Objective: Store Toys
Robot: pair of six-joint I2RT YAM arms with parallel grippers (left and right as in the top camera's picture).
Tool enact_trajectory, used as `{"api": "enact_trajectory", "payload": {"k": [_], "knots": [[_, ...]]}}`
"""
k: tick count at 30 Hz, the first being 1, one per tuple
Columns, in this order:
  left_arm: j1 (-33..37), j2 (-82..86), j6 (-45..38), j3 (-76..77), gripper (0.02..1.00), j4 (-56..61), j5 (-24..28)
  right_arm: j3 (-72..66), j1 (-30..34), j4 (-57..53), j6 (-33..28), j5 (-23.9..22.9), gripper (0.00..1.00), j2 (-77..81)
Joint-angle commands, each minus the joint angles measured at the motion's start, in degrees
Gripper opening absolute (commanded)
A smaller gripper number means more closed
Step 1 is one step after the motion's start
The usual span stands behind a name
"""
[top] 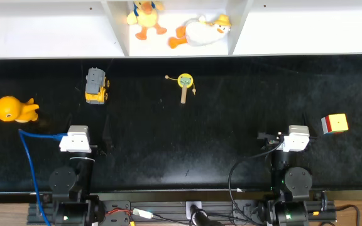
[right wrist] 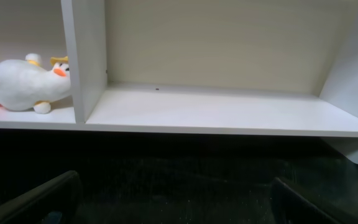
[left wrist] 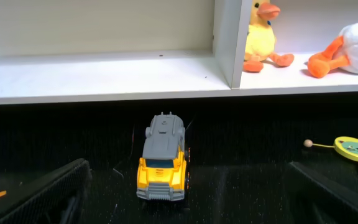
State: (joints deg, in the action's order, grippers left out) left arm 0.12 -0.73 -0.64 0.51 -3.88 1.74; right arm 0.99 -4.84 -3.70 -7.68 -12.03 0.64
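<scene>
"Looking for the toy dump truck (top: 97,86) first: where does it stand?"

"On the black table (top: 231,157), left of the middle, near the white shelf (top: 43,31) but apart from it, out ahead of the left gripper (left wrist: 191,196). Nothing touches it."

"Which way does it point?"

"Its long axis runs from the shelf toward the arms, a little tilted. The yellow cab and grille face the left arm, and the grey tipper bed is at the shelf end."

"And the left gripper?"

"Fingers spread wide, holding nothing. In its wrist view the truck sits between them but farther out."

"The right gripper (right wrist: 176,202)?"

"Also spread wide with nothing in it, facing the shelf's right compartment."

"Other toys on the table?"

"An orange duck toy (top: 16,110) lies near the left edge. A small rattle drum (top: 185,83) is about mid-table, its round head toward the shelf and its wooden handle running back toward the arms. A coloured cube (top: 334,123) sits just beside the right arm's wrist, on its outer side, showing yellow, red and white faces."

"On the shelf?"

"The middle compartment holds a yellow plush duck (top: 146,17) sitting upright. Beside it a white plush duck (top: 201,31) lies on its side, orange feet toward the yellow one."
</scene>
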Motion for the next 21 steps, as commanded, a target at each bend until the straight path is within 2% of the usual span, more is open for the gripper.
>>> {"api": "enact_trajectory", "payload": {"k": [1, 7, 13, 16, 21], "knots": [[0.2, 0.6, -1.1, -0.1, 0.998, 2.9, -1.7, -0.7, 0.4, 0.3, 0.4, 0.0, 0.996, -0.4], [0.2, 0.6, -0.4, 0.2, 0.998, 5.4, 1.2, -0.7, 0.4, 0.3, 0.4, 0.0, 0.993, -0.4], [0.2, 0.3, 4.1, 9.5, 0.998, -7.1, 1.0, -0.7, 0.4, 0.3, 0.4, 0.0, 0.993, -0.4], [0.3, -2.2, 4.1, 19.1, 0.998, -17.0, -1.1, -0.7, 0.4, 0.3, 0.4, 0.0, 0.996, -0.4], [0.3, -12.7, 4.1, 37.0, 0.998, -32.6, -8.3, -0.7, 0.4, 0.3, 0.4, 0.0, 0.996, -0.4]]}}
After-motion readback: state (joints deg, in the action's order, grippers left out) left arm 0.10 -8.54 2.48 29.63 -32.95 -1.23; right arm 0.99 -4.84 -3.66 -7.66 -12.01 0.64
